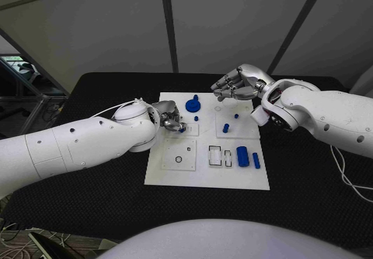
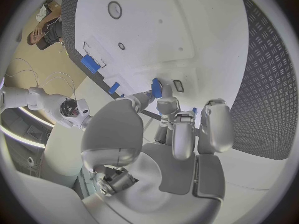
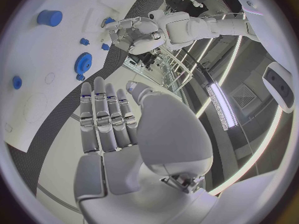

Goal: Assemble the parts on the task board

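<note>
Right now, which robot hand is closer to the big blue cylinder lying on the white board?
Left. The left robot hand is over the board's left side, nearer the cylinder. The right robot hand hovers over the board's far side.

left hand (image 1: pixel 170 122) sits around 9 o'clock, fingers (image 2: pixel 157 90) pinching a small blue part (image 2: pixel 156 88). right hand (image 1: pixel 239 84) hangs up at 1 o'clock, fingers (image 3: pixel 104 115) straight, side by side, holding nothing.
</note>
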You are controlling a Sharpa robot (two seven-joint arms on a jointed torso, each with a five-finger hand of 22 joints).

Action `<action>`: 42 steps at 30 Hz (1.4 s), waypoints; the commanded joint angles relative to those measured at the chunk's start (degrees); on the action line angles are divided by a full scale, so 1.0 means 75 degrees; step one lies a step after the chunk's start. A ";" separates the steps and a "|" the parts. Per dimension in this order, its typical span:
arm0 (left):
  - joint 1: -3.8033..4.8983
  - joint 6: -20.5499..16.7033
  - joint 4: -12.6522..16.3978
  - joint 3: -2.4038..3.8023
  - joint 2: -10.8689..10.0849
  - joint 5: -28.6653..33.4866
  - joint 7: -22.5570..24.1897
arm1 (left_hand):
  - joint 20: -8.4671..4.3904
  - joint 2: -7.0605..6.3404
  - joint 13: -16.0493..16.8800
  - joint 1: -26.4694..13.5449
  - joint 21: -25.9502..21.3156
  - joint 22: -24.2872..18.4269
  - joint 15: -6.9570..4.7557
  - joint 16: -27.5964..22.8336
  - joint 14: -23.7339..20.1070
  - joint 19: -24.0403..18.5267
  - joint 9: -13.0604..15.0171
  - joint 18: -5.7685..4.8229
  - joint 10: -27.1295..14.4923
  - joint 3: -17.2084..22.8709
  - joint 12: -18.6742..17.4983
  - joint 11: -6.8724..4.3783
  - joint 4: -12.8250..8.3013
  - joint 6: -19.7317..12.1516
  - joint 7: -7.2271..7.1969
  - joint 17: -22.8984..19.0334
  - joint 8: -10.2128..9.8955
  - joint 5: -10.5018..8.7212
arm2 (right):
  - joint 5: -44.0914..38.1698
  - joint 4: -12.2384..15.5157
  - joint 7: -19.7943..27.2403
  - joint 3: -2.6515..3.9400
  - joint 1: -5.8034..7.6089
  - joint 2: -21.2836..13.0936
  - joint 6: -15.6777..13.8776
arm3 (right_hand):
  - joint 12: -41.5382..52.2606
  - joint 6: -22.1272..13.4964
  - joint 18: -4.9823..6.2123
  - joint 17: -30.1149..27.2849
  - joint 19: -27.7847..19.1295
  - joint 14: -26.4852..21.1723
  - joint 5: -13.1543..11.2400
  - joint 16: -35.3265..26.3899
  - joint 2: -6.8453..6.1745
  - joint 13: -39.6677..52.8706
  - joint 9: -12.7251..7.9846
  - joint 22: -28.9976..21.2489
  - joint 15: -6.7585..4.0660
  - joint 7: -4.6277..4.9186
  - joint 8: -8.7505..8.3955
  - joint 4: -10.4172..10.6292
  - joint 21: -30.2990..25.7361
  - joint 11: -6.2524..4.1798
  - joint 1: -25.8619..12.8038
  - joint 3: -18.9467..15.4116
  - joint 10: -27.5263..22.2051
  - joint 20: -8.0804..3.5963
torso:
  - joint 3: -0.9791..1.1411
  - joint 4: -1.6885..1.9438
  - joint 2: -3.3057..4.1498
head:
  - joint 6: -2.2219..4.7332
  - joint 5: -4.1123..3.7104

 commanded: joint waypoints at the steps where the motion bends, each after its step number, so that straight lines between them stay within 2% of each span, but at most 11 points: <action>1: -0.0031 0.0041 -0.0018 -0.0026 0.0016 -0.0083 -0.0090 | -0.0009 -0.0006 0.0007 0.0072 0.0000 0.0372 -0.0038 0.0004 0.0788 0.0026 0.0005 0.0074 0.0074 0.0945 0.0021 0.0001 -0.0989 -0.0005 -0.0052 0.1993 0.0025 0.0026 | -0.0002 -0.0003 0.0096 0.0004 0.0011 0.0011 0.0054 | 0.0001 -0.0011 0.0097 -0.0008 0.0006 -0.0054 0.0050 -0.0014 0.0054 -0.0004 0.0012 -0.0009 0.0004 0.0063 -0.0049 -0.0011 -0.0052 -0.0022 -0.0033 0.0044 -0.0045 0.0054 | 0.0005 -0.0007 0.0002 | 0.0007 -0.0008; 7: -0.0031 -0.0316 0.0041 -0.0015 0.0018 -0.0069 -0.0085 | -0.0011 0.0007 0.0009 0.0069 0.0019 0.0392 -0.0040 -0.0008 0.0783 0.0040 0.0004 0.0068 0.0082 0.0950 0.0024 0.0002 -0.0977 0.0006 -0.0051 0.1978 0.0028 0.0028 | -0.0002 0.0004 0.0100 0.0004 0.0011 0.0008 0.0052 | 0.0002 -0.0013 0.0098 -0.0013 0.0012 -0.0056 0.0057 -0.0013 0.0061 -0.0004 0.0012 -0.0015 0.0004 0.0064 -0.0050 -0.0010 -0.0065 -0.0021 -0.0038 0.0052 -0.0049 0.0056 | -0.0002 -0.0008 0.0007 | 0.0013 -0.0008; 15: -0.0036 -0.1212 0.0242 -0.0007 -0.0115 0.0133 -0.0059 | -0.0017 0.0011 0.0100 0.0085 0.0135 0.0510 -0.0048 -0.0024 0.0777 0.0126 0.0000 0.0036 0.0150 0.0971 0.0092 -0.0009 -0.0979 0.0037 -0.0061 0.1958 0.0039 0.0032 | -0.0002 0.0003 0.0105 0.0004 0.0011 0.0001 0.0046 | 0.0002 -0.0013 0.0098 -0.0013 0.0012 -0.0056 0.0057 -0.0013 0.0061 -0.0004 0.0012 -0.0015 0.0004 0.0064 -0.0050 -0.0010 -0.0065 -0.0021 -0.0038 0.0052 -0.0049 0.0056 | 0.0012 -0.0002 -0.0006 | 0.0007 0.0002; 22: -0.0090 -0.1675 0.0334 -0.0010 -0.0190 0.0208 -0.0050 | -0.0027 -0.0003 0.0155 0.0095 0.0202 0.0578 -0.0061 -0.0041 0.0771 0.0178 -0.0005 0.0018 0.0208 0.0998 0.0136 -0.0022 -0.0982 0.0068 -0.0073 0.1937 0.0047 0.0035 | -0.0002 0.0009 0.0112 0.0004 0.0011 -0.0011 0.0029 | 0.0002 -0.0013 0.0098 -0.0013 0.0012 -0.0056 0.0057 -0.0013 0.0061 -0.0004 0.0012 -0.0015 0.0004 0.0064 -0.0050 -0.0010 -0.0065 -0.0021 -0.0038 0.0052 -0.0049 0.0056 | 0.0010 0.0010 -0.0009 | 0.0013 0.0006; 30: -0.0161 -0.1855 0.0242 -0.0011 -0.0166 0.0219 -0.0042 | -0.0034 -0.0016 0.0175 0.0100 0.0233 0.0611 -0.0070 -0.0050 0.0768 0.0203 -0.0009 0.0009 0.0240 0.1015 0.0152 -0.0031 -0.0986 0.0088 -0.0081 0.1927 0.0052 0.0036 | -0.0002 0.0022 0.0126 0.0004 0.0011 -0.0037 -0.0002 | 0.0002 -0.0013 0.0098 -0.0013 0.0012 -0.0056 0.0057 -0.0013 0.0061 -0.0004 0.0012 -0.0015 0.0004 0.0064 -0.0050 -0.0010 -0.0065 -0.0021 -0.0038 0.0052 -0.0049 0.0056 | 0.0007 -0.0010 -0.0004 | 0.0022 0.0009; 37: -0.0215 -0.1870 0.0137 -0.0013 -0.0053 -0.0038 -0.0036 | -0.0044 -0.0044 0.0195 0.0111 0.0270 0.0649 -0.0080 -0.0044 0.0770 0.0233 -0.0016 -0.0001 0.0275 0.1039 0.0169 -0.0043 -0.0999 0.0110 -0.0093 0.1933 0.0054 0.0040 | -0.0002 0.0034 0.0136 0.0004 0.0011 -0.0050 -0.0018 | 0.0003 -0.0013 0.0098 -0.0016 0.0016 -0.0057 0.0062 -0.0012 0.0063 -0.0004 0.0013 -0.0018 0.0005 0.0064 -0.0050 -0.0011 -0.0073 -0.0021 -0.0040 0.0056 -0.0050 0.0056 | 0.0008 -0.0008 -0.0003 | 0.0017 0.0008; 40: -0.0240 -0.1831 0.0116 -0.0013 -0.0008 -0.0308 -0.0029 | -0.0063 -0.0117 0.0186 0.0105 0.0294 0.0679 -0.0096 -0.0039 0.0772 0.0258 -0.0035 -0.0008 0.0316 0.1094 0.0157 -0.0059 -0.1008 0.0152 -0.0106 0.1939 0.0051 0.0180 | -0.0045 0.0045 0.0136 0.0004 0.0011 -0.0050 -0.0037 | 0.0003 -0.0013 0.0098 -0.0016 0.0016 -0.0057 0.0062 -0.0012 0.0063 -0.0004 0.0013 -0.0018 0.0005 0.0064 -0.0050 -0.0011 -0.0073 -0.0021 -0.0040 0.0056 -0.0050 0.0056 | 0.0006 -0.0013 0.0002 | 0.0036 0.0017; 42: -0.0250 -0.1807 0.0110 -0.0014 0.0018 -0.0457 -0.0027 | -0.0063 -0.0120 0.0184 0.0105 0.0295 0.0680 -0.0096 -0.0039 0.0772 0.0259 -0.0035 -0.0008 0.0317 0.1096 0.0156 -0.0059 -0.1009 0.0153 -0.0107 0.1940 0.0051 0.0184 | -0.0159 0.0063 0.0137 0.0004 0.0011 -0.0052 -0.0045 | 0.0004 -0.0012 0.0099 -0.0017 0.0018 -0.0057 0.0067 -0.0012 0.0068 -0.0004 0.0013 -0.0020 0.0005 0.0062 -0.0049 -0.0013 -0.0076 -0.0022 -0.0037 0.0061 -0.0050 0.0056 | 0.0004 -0.0013 0.0000 | 0.0032 0.0013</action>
